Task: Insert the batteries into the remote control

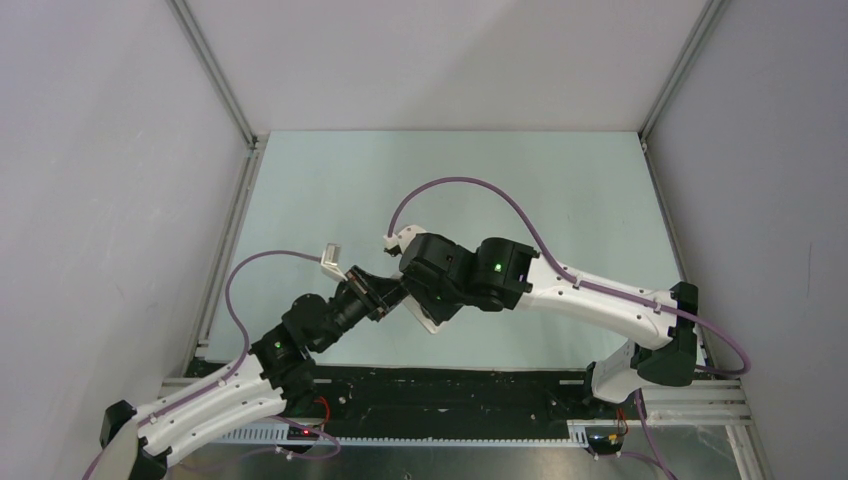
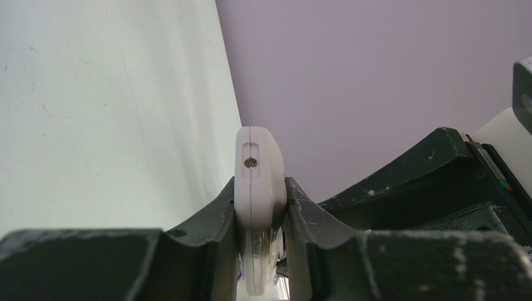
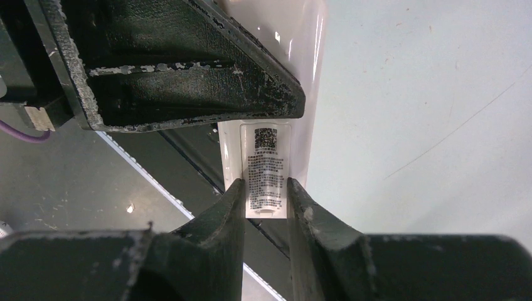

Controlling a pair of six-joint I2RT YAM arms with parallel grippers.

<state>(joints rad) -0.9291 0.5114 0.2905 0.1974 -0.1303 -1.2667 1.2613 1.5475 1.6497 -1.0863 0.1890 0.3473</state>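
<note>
The left gripper (image 2: 260, 197) has its jaws pinching the remote control (image 2: 258, 157) edge-on, above the tabletop (image 1: 520, 200) and toward its near edge. The right gripper (image 3: 265, 185) has its jaws narrowly parted astride the remote control's printed label (image 3: 266, 157); I cannot tell whether they grip.

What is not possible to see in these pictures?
- Batteries: none shows in any view.
- Front of remote: turned away; left wrist shows an edge, right wrist its back.
- Top view: remote mostly hidden under left claw and right claw.
- Label: print too small, right wrist.
</note>
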